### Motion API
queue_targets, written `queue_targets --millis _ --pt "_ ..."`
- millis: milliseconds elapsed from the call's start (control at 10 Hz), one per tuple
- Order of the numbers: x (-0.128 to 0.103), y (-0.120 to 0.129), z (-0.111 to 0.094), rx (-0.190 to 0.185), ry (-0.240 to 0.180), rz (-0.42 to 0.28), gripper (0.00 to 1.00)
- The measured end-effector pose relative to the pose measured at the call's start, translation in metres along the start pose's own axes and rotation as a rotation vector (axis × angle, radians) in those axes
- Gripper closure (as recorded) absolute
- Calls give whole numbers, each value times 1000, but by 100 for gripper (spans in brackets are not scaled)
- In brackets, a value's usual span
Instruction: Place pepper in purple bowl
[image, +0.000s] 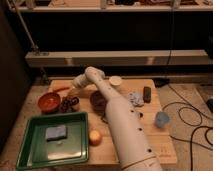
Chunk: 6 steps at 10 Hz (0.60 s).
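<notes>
Camera view looks down on a pale wooden table (156, 141) with the robot's white arm (122, 125) rising from the near edge and bending at an elbow over the back of the top. From there the forearm drops left and forward to the claw (69, 103), which hangs low over the table between the two bowls. I cannot tell whether the claw is wide or narrow, or whether it grips anything.

A slim red-orange chili pepper (61, 89) lies on the table near the back left edge, just left of the claw. It is outside both bowls. A small dark purple-maroon bowl (98, 100) stands right of the claw, partly behind the arm. A round orange-red bowl (49, 101) stands left of the claw.

Nearer the camera sits a green rectangular tray (55, 116) holding a blue sponge (56, 132), and a round orange fruit (95, 136) rests just beside the tray's right edge. On the arm's right side are a pale round disc (115, 80), a crumpled grey-blue object (135, 98), a dark upright block (147, 94) and a light blue cup (161, 119).
</notes>
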Motion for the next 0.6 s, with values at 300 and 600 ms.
queue_targets --millis 300,600 --pt "0 0 2 -18 -4 1 39" --pt "0 4 4 -40 -8 -14 50"
